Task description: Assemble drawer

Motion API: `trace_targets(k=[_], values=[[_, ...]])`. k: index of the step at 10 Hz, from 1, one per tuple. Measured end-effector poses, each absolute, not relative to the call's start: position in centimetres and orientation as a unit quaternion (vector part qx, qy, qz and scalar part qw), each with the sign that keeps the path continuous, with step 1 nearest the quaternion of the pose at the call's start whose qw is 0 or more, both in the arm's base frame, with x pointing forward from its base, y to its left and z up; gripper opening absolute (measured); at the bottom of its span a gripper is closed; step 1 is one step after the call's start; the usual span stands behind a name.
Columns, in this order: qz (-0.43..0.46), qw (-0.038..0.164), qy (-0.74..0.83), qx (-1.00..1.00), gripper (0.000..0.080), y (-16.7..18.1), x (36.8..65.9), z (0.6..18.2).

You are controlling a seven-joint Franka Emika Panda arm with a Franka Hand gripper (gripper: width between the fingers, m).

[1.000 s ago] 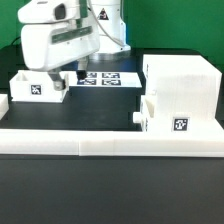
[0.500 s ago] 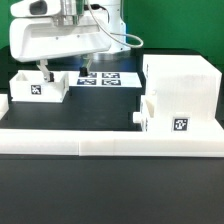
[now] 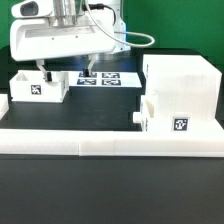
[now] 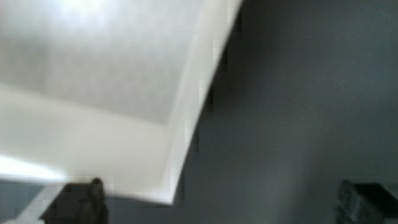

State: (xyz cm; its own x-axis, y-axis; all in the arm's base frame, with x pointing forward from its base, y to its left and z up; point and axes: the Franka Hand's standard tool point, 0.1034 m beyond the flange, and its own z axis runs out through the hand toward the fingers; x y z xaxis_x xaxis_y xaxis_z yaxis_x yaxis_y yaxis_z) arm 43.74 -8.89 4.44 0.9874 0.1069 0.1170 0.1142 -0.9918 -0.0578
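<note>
The drawer's big white shell (image 3: 180, 82) stands at the exterior view's right. One small tray (image 3: 166, 113) sits against its front, its round knob (image 3: 137, 117) pointing left. The other tray (image 3: 38, 88) stands at the left. My gripper (image 3: 64, 71) hangs open just above this left tray. One finger (image 3: 41, 70) is over the tray's back part and the other is past its right side. In the wrist view the gripper (image 4: 226, 205) is open. A white tray corner (image 4: 107, 90) lies by one fingertip (image 4: 80, 200), with dark table between the fingertips.
The marker board (image 3: 106, 77) lies flat behind the gripper. A long low white border wall (image 3: 110, 142) runs along the front, and a short piece of it (image 3: 4, 105) stands at the left edge. The table top is black.
The arm has shifted toward the exterior view's left, over the left tray. Its two fingers now show spread apart. The trays and shell have not moved.
</note>
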Motion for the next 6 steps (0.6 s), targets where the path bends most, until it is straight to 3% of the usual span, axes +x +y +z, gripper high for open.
trace_targets(k=[4, 6], values=[[-0.055, 0.027, 0.022, -0.998, 0.0649, -9.0, 41.6, 4.0], [-0.060, 0.020, 0.016, -0.998, 0.0649, -10.0, 40.2, 2.8]])
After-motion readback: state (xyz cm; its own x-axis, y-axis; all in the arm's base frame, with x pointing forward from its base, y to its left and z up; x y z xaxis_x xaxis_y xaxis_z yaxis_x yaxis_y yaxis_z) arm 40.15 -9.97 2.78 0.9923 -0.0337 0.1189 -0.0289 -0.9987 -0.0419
